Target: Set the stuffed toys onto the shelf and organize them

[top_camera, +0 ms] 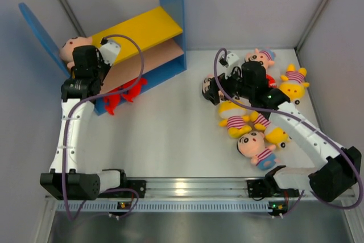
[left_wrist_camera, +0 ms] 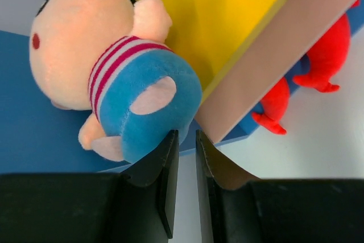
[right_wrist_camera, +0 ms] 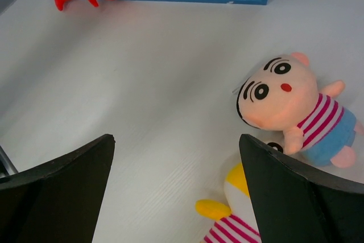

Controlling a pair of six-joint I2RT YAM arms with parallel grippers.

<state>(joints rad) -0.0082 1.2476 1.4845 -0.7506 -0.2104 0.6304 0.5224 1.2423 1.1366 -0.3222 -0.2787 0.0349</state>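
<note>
Although the shelf [top_camera: 145, 27] at the tabletop's [top_camera: 170, 129] far left corner already carried a few stuffed toys, the job looked well under half done. One pink-faced doll [left_wrist_camera: 108, 66] lay at the left end of the yellow upper board, against the blue side panel. Red monsters [top_camera: 122, 96] hung over the front of the lower tier. Some six or seven toys lay unsorted in a loose heap [top_camera: 233, 120] near the right edge.

The shelved doll's long axis ran front to back, with its head toward the far left corner. Its blue bottom and feet pointed toward the near edge, at the left claw [left_wrist_camera: 186, 138]. That claw's fingers [left_wrist_camera: 165, 163] stood nearly together with nothing seen in the slit between them, and one tip touched the doll's bottom. I judged the doll set down, not held.

The right claw [right_wrist_camera: 176, 140] hung wide apart and empty over the heap. Just beside it lay a second pink-faced doll [right_wrist_camera: 290, 103], its head toward the left edge.
</note>
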